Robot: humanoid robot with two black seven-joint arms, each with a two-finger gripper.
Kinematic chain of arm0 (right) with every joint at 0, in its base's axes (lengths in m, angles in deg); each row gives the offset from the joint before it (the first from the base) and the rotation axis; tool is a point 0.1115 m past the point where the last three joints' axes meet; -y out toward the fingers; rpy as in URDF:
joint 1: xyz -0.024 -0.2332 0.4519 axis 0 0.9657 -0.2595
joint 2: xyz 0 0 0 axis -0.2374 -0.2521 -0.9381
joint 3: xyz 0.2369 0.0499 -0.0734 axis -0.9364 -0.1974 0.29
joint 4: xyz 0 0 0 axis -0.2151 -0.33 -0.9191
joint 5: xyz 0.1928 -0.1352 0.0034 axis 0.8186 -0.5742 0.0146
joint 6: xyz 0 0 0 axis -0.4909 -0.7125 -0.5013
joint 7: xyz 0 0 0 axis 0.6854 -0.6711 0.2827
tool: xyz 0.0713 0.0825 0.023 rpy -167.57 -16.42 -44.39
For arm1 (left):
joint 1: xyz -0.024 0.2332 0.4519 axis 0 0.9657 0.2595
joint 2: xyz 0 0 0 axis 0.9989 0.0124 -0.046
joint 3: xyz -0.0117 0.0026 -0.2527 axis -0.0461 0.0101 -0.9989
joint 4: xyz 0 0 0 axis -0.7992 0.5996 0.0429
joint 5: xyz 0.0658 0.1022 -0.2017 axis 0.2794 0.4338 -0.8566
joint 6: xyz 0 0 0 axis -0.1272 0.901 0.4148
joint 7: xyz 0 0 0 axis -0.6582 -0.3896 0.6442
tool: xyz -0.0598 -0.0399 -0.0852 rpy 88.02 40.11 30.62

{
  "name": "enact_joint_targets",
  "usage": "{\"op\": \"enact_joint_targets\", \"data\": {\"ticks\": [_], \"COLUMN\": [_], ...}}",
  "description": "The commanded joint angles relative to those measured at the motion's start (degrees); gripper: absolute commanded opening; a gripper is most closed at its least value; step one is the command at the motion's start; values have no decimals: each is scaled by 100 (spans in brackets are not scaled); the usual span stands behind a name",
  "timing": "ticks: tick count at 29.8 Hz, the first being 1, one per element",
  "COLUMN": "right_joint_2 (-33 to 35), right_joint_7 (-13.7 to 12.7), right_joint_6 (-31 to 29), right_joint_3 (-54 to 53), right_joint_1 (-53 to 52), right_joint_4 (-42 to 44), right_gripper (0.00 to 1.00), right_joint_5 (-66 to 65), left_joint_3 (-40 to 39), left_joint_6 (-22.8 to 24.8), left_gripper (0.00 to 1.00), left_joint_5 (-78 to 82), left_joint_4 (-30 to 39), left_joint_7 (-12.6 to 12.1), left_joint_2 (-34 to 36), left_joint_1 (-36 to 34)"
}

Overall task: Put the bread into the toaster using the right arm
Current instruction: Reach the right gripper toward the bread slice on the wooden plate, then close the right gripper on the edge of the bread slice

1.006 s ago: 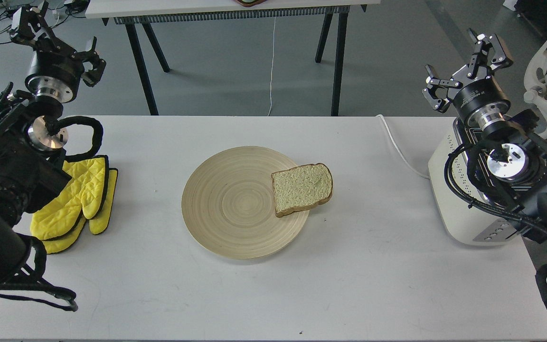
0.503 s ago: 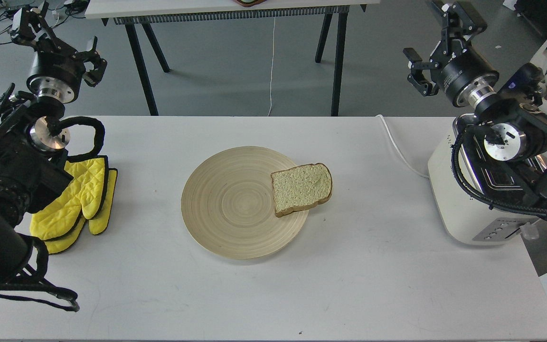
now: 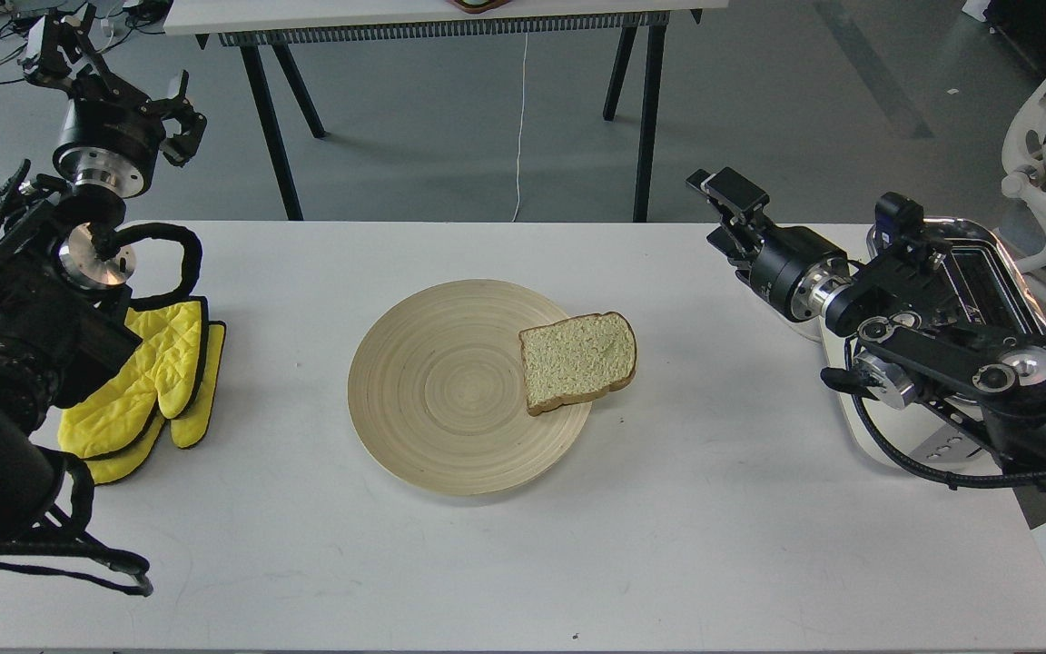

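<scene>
The bread [image 3: 577, 361] lies flat on the right edge of a round wooden plate [image 3: 432, 391], its crust side hanging over the rim. The cream-white toaster [image 3: 932, 447] stands at the table's right end, its chrome top [image 3: 1000, 272] partly behind my right arm. My right gripper [image 3: 725, 213] points left and is held well above the table, to the right of and beyond the bread, fingers apart and empty. My left gripper [image 3: 114, 77] is raised at the far left, open and empty.
Yellow oven mitts [image 3: 151, 381] lie at the table's left beside my left arm. The toaster's white cord [image 3: 759, 277] runs off the far edge under the right gripper. A second table [image 3: 441, 18] stands behind, a white chair [image 3: 1045, 154] at the right.
My right arm has swung down from its raised pose over the toaster. Its gripper has moved left and lower, toward the bread, uncovering the toaster's top. Bread, plate and left arm have not moved.
</scene>
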Motion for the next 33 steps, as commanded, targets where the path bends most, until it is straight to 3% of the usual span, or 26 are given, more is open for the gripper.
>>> {"op": "enact_joint_targets", "data": {"ticks": [1, 16, 25, 33], "right_joint_2": [-174, -1159, -1334, -1528], "right_joint_7": [3, 11, 20, 64], "right_joint_6": [234, 331, 314, 314], "right_joint_3": [438, 843, 879, 887], "right_joint_1": [142, 476, 494, 511], "right_joint_4": [69, 895, 1115, 1168], "right_gripper": [85, 70, 46, 45], "right_joint_5": [-63, -177, -177, -186], "left_joint_3": [9, 27, 27, 0], "left_joint_6": [0, 0, 0, 0], "left_gripper": [100, 100, 100, 100], "left_joint_5": [1, 1, 1, 1], "left_joint_4": [-1, -1, -1, -1], "left_joint_7": [3, -6, -6, -6], "left_joint_2": [-8, -8, -17, -17], "left_joint_1": [0, 0, 0, 0]}}
